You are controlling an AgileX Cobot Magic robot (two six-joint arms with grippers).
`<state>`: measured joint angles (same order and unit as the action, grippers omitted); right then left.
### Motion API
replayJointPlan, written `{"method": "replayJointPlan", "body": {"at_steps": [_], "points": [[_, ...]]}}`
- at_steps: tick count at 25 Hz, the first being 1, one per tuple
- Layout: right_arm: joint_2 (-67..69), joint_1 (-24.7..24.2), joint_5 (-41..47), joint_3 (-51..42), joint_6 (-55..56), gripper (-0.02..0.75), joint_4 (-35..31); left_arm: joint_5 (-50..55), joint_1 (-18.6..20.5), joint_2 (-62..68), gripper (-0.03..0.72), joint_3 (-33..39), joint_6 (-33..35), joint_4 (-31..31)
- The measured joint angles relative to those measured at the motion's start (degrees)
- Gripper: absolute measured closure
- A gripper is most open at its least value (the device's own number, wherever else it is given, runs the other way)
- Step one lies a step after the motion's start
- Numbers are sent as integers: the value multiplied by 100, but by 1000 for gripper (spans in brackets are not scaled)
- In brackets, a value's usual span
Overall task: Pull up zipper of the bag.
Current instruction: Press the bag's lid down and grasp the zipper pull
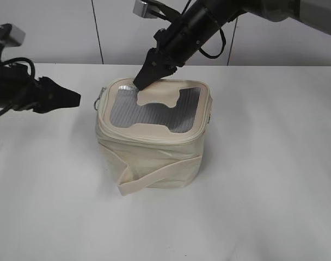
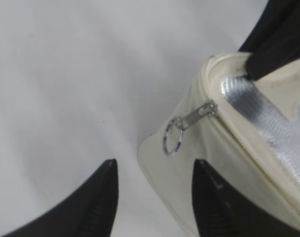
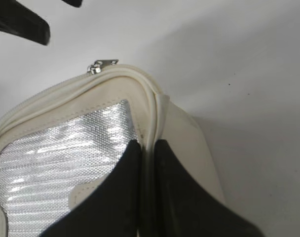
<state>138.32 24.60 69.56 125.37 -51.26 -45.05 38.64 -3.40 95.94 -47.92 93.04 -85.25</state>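
The white table (image 1: 274, 179) is carrying only the bag (image 1: 154, 157), which is sitting upright near the middle, a little toward the far edge. Its grey mesh top panel (image 1: 149, 115) is facing up with separate cream tabs reaching into it from the far and near rims, and the wide cream strap (image 1: 154, 176) is wrapping around the front wall and jutting out at the lower left.

On the left side of the table, the left hand (image 1: 73, 98) is hovering just above the surface, pointing toward the bag's left wall and stopping just short of it. In the left wrist view its two fingers (image 2: 98, 207) are standing apart with nothing between them, and the silver ring pull (image 2: 173, 135) is hanging from its slider at the bag's near corner, just ahead of the right-hand fingertip and not touching it. The zipper (image 2: 205, 86) is running along the rim above that pull.

From the far right, the right arm (image 1: 203, 22) is slanting down over the far edge, and the right hand (image 1: 141, 82) is pressing its tips onto the bag's far-left top corner. In the right wrist view its fingers (image 3: 120, 197) are sitting nearly together, pinching the raised cream rim seam between them, beside the mesh. A silver slider (image 3: 101, 64) is showing on the rim farther along.
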Motion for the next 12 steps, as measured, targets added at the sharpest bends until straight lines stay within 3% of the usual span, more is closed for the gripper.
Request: {"method": "replayJointPlan", "body": {"at_steps": [6,12], "points": [[0,0,0,5,18,683,5,-452,-472,197,311,-14,984,70],[0,0,0,5,89,683,5,-1635,-1090,197,311,-14,1224,78]]}}
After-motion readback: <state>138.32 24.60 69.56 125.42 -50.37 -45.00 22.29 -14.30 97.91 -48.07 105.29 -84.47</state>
